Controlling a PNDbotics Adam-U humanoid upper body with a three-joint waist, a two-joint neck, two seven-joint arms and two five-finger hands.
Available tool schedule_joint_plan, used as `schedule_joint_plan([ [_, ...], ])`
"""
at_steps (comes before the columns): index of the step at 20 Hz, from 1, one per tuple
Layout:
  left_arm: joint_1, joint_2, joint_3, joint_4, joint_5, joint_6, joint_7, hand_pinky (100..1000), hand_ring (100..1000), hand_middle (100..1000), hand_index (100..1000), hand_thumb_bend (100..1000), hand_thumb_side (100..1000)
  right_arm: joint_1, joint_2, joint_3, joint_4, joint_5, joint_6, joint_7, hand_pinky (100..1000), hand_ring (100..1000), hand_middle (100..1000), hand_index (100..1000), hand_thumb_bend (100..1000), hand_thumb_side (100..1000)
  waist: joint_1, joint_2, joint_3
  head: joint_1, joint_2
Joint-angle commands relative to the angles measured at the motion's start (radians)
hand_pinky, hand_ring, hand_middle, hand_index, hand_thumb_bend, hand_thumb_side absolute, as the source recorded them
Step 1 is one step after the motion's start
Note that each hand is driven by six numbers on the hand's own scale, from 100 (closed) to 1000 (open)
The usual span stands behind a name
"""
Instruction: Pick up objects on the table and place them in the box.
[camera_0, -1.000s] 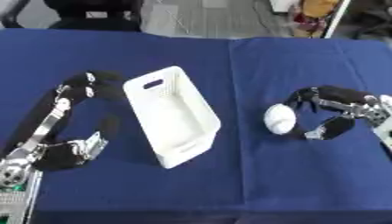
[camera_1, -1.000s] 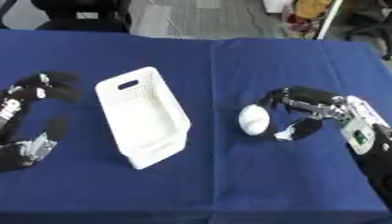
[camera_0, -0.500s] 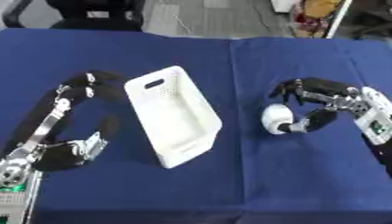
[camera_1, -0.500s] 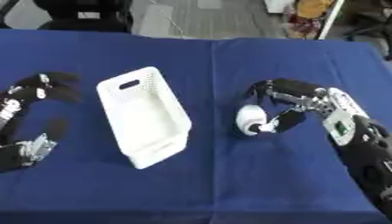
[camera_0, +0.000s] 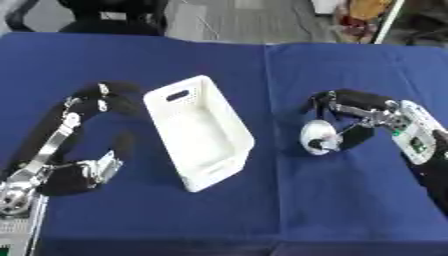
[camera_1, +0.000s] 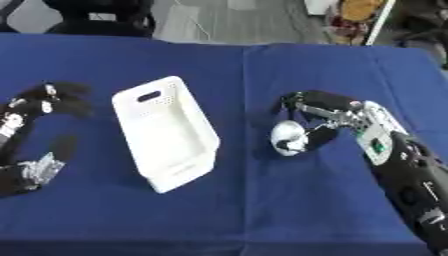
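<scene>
Once the right hand (camera_0: 350, 117) has curled round the white ball (camera_0: 317, 136) just right of the white box (camera_0: 199, 132), lift it clear of the rim before crossing — the left hand (camera_0: 92, 100), left of the box, rests with fingers curled, holding nothing.

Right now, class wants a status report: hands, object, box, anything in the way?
Right hand thumb over white round object, on the cloth. Left hand idle, left of white box. Box empty, path clear.

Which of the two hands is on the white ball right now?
The right hand, at the view's right: its thumb is over the white ball on the blue table. The left hand rests apart, left of the white box, holding nothing.
</scene>
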Motion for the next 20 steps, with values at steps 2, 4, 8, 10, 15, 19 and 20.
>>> schedule_joint_plan([
  [2, -0.008, 0.016, -0.002, -0.017, 0.008, 0.0, -0.003, 638, 662, 824, 714, 230, 699, -0.029, -0.017, -0.001, 0.007, 0.036, -0.3, 0.274, 340, 603, 774, 864, 455, 499, 0.002, -0.012, 0.002, -0.007, 0.0],
  [4, -0.008, 0.016, -0.001, -0.017, 0.008, 0.0, -0.003, 638, 661, 825, 714, 229, 700, -0.028, -0.025, 0.005, 0.006, 0.072, -0.3, 0.253, 359, 615, 780, 864, 473, 498, 0.001, -0.012, 0.002, -0.006, 0.0],
  [8, -0.008, 0.016, -0.001, -0.017, 0.007, 0.0, -0.004, 638, 661, 825, 714, 228, 701, -0.013, -0.034, 0.022, 0.006, 0.184, -0.3, 0.165, 375, 627, 789, 864, 489, 498, 0.001, -0.01, 0.001, -0.005, 0.0],
  [10, -0.008, 0.016, -0.001, -0.017, 0.007, 0.0, -0.004, 639, 661, 825, 714, 228, 701, -0.002, -0.035, 0.029, 0.011, 0.247, -0.3, 0.107, 378, 628, 788, 868, 486, 499, 0.001, -0.01, 0.0, -0.005, 0.0],
  [15, -0.009, 0.016, -0.001, -0.017, 0.006, -0.001, -0.003, 639, 662, 825, 714, 223, 707, 0.009, -0.033, 0.044, 0.042, 0.391, -0.3, -0.043, 376, 627, 783, 866, 491, 482, 0.002, -0.01, -0.001, -0.006, 0.0],
  [19, -0.008, 0.016, -0.001, -0.017, 0.007, -0.001, -0.003, 639, 662, 825, 714, 225, 703, 0.014, -0.034, 0.044, 0.076, 0.496, -0.3, -0.158, 337, 595, 759, 850, 449, 419, 0.003, -0.01, -0.002, -0.008, 0.0],
  [20, -0.008, 0.016, -0.001, -0.017, 0.006, -0.002, -0.003, 639, 661, 825, 714, 227, 702, 0.015, -0.034, 0.042, 0.085, 0.521, -0.3, -0.188, 278, 540, 718, 819, 412, 349, 0.003, -0.01, -0.002, -0.008, 0.0],
])
